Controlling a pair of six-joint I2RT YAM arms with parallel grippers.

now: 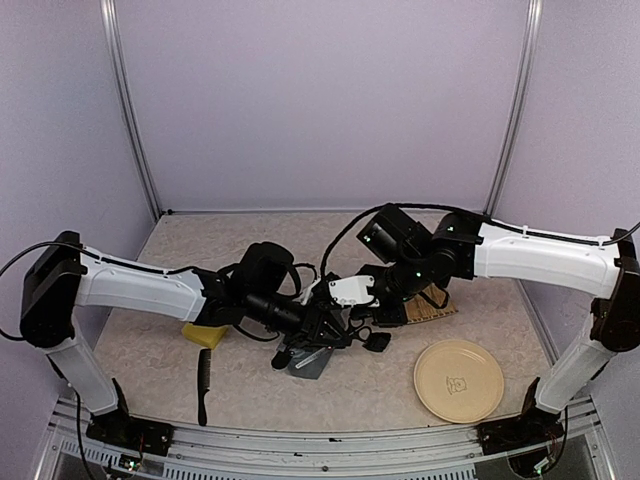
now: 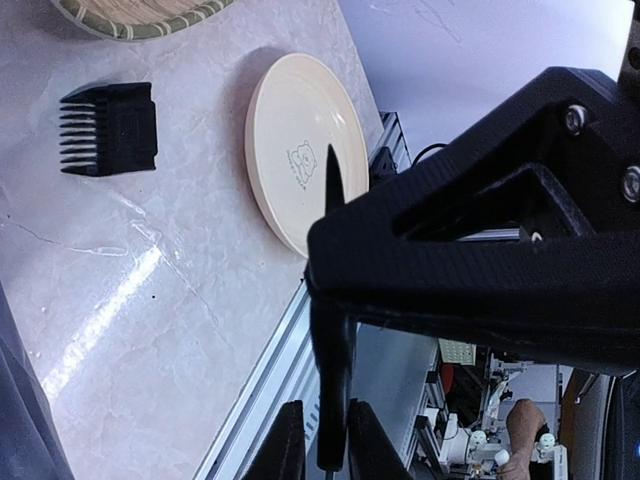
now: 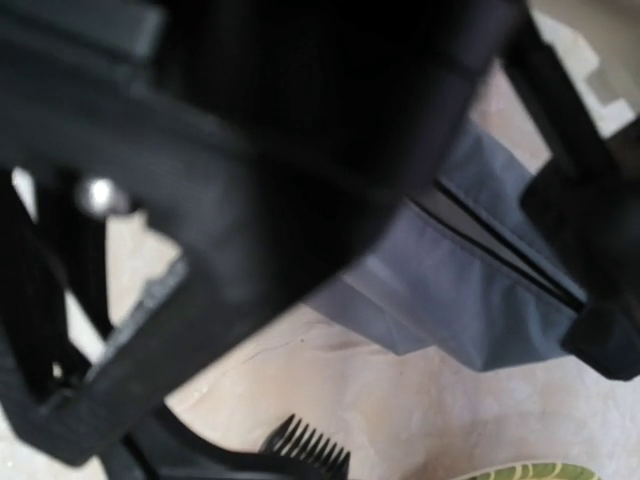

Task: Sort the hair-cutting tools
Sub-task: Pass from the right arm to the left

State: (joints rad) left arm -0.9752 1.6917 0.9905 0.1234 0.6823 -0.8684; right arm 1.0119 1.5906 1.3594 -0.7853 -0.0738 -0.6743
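Likely the chief risk is a slip. The slim, dark, pointed tool (image 2: 333,390), seemingly one of the small black-handled silver scissors seen edge-on, sits between the fingers of the left gripper (image 2: 328,448) with most of its length jutting past them. A knock could twist it loose. A black frame, apparently part of the right arm, crosses the left wrist view close to the tool. Overhead, both arms meet just over the soft grey-blue zip pouch (image 1: 308,362), so a misjudged move could bump them together or snag the fabric.

The tool looks thin, stiff and sharp-tipped, raised just above the pouch. The left gripper's fingers stand close on either side of it, but whether they press it firmly cannot be told. The right gripper (image 1: 345,305), at the pouch's far edge, is closed, on what cannot be told.

Right of the pouch lie a small black toothed clipper guard (image 2: 110,128) and, farther off, a round cream plate (image 2: 295,140). Left of the pouch lies a long black comb (image 1: 204,385). All of them rest on the pale marbled bench (image 1: 200,250).
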